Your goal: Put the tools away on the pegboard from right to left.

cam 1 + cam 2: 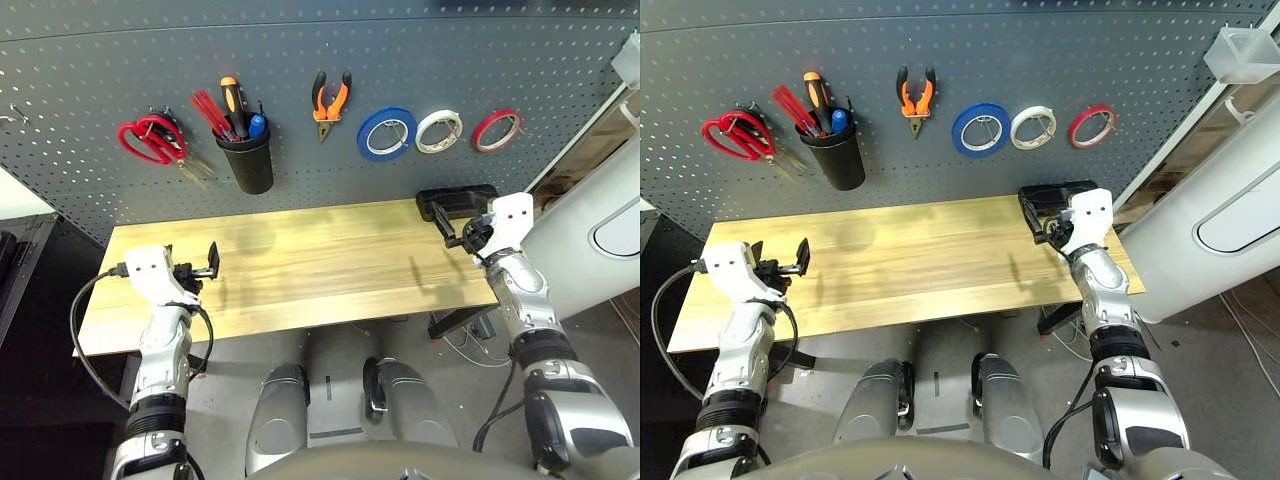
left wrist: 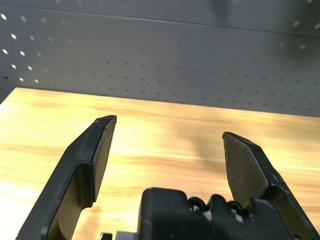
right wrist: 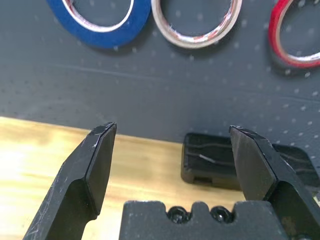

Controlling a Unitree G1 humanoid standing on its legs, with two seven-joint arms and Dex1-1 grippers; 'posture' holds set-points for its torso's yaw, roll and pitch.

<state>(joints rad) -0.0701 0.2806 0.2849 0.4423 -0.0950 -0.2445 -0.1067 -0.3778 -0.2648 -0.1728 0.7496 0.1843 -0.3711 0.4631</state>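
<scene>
All four tools hang on the pegboard (image 1: pixel 300 40) — red tape ring (image 1: pixel 497 129) at two o'clock, pliers (image 1: pixel 331 102), screwdriver (image 1: pixel 208 110), red-handled scissors (image 1: pixel 150 139) leftward. Left gripper (image 1: pixel 199 266) and right gripper (image 1: pixel 447 222) gape empty — task looks finished; nothing left to fetch.

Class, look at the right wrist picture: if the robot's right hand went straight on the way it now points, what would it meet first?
Probably the dark grey pegboard ahead of the open right hand, above the low black block lying on the wooden table. Depth is hard to judge.
</scene>
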